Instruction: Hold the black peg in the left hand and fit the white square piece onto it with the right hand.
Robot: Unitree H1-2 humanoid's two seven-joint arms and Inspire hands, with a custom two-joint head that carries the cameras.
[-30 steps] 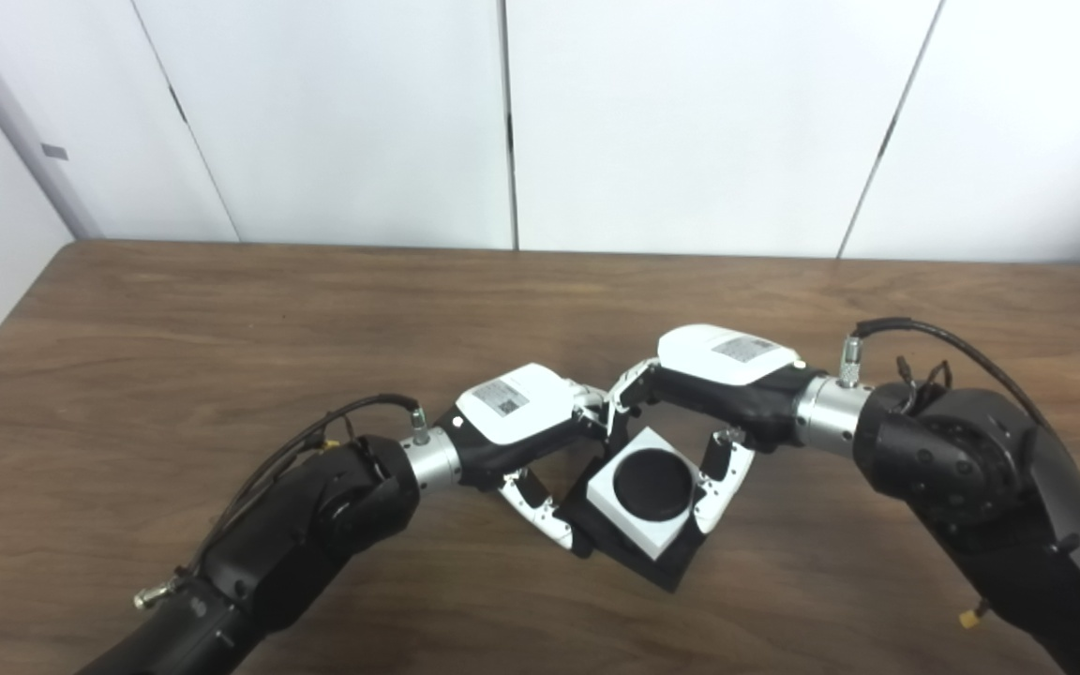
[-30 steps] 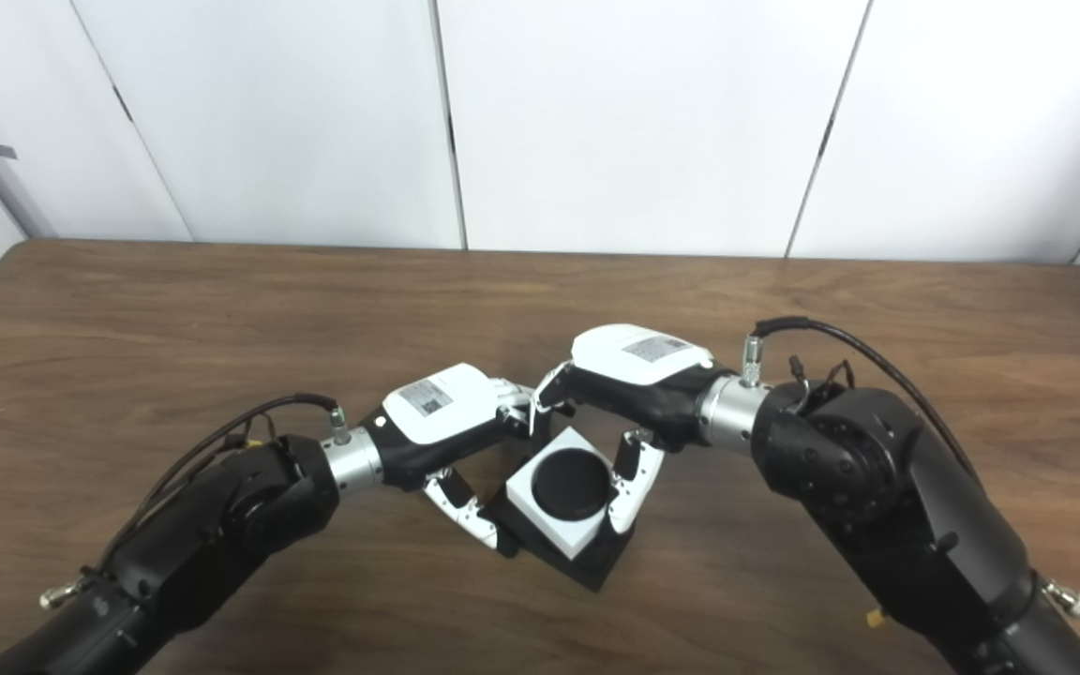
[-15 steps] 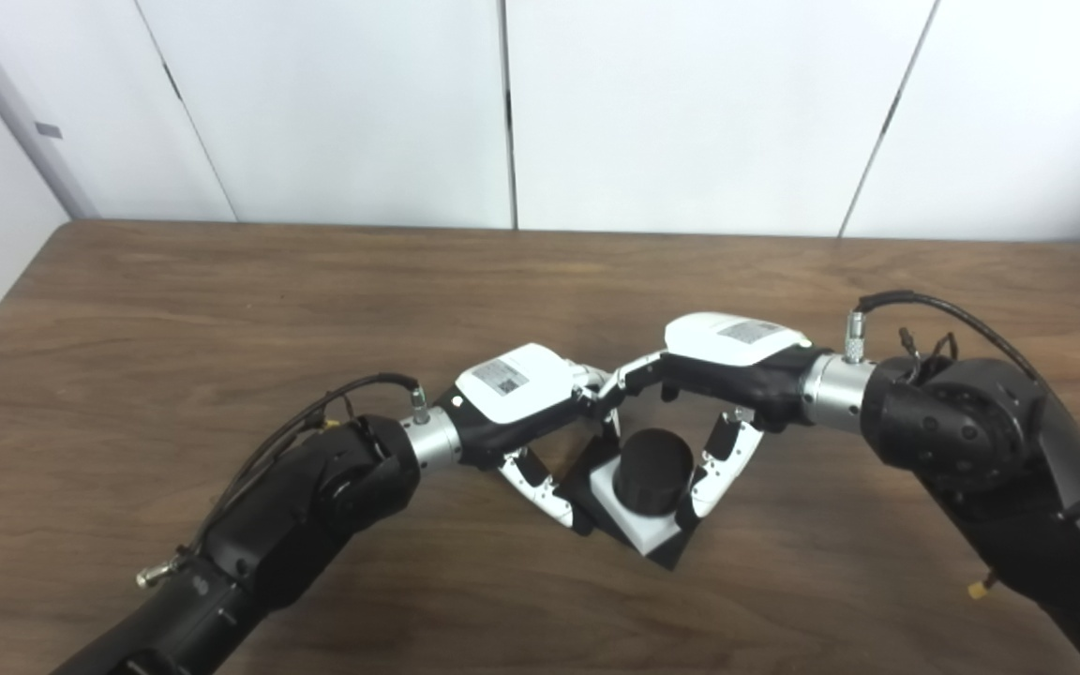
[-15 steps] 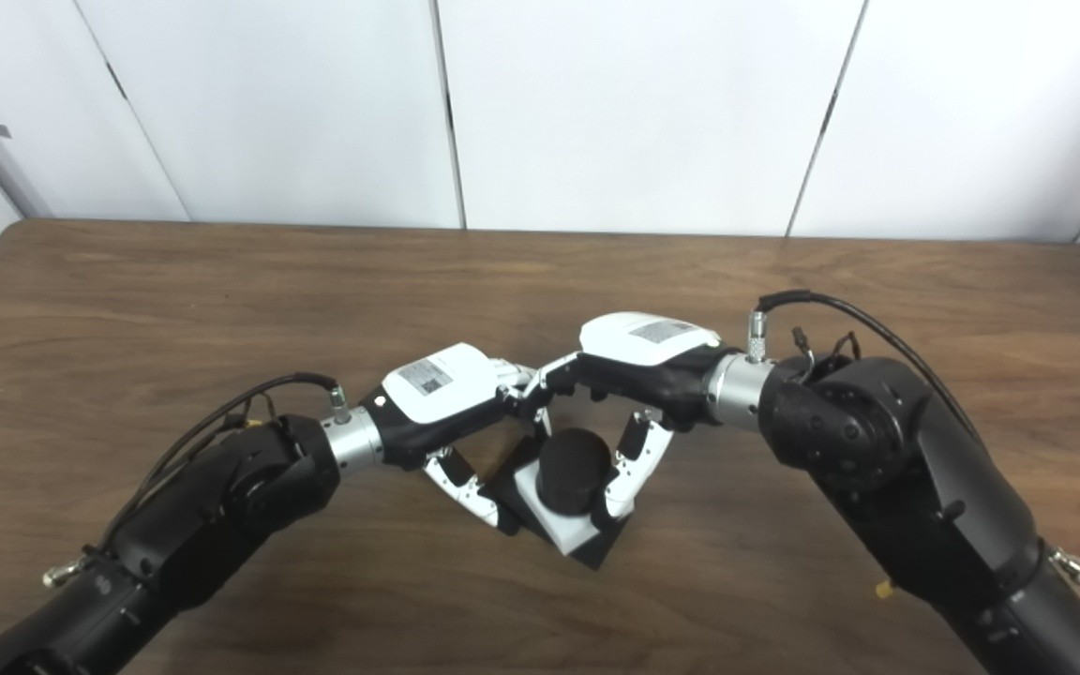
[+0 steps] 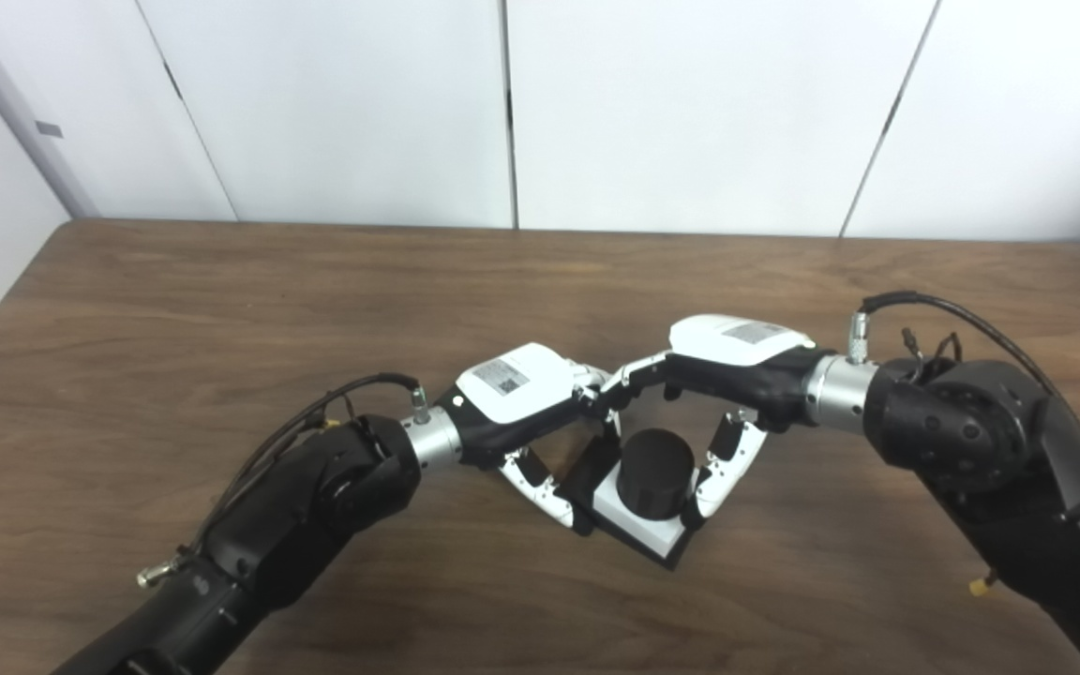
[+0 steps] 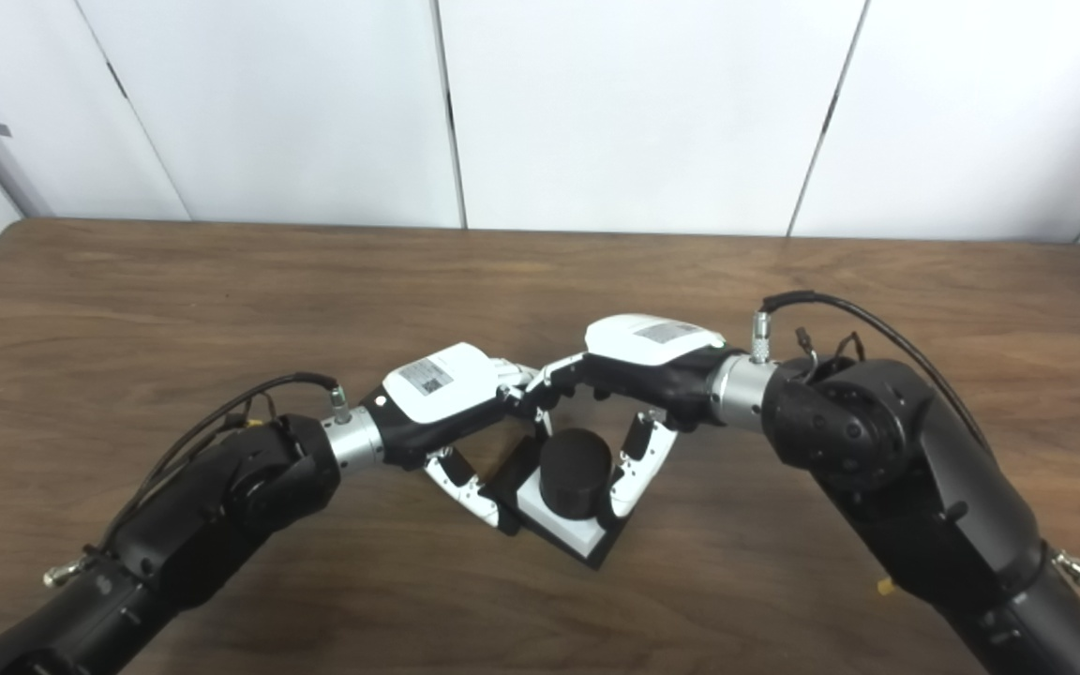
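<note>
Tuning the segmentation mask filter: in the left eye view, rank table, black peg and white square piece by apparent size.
1. table, by far the largest.
2. black peg.
3. white square piece. The peg and the right hand cover much of the piece.

1. We see a table (image 5: 221,281) of brown wood grain, smooth with a dull sheen.
2. The black peg (image 5: 655,473) looks matt, like plastic.
3. The white square piece (image 5: 638,527) looks like smooth, matt plastic.
4. Both the left hand (image 5: 526,412) and the right hand (image 5: 727,375) have glossy white shells over matt black parts, with shiny metal wrist rings.
</note>
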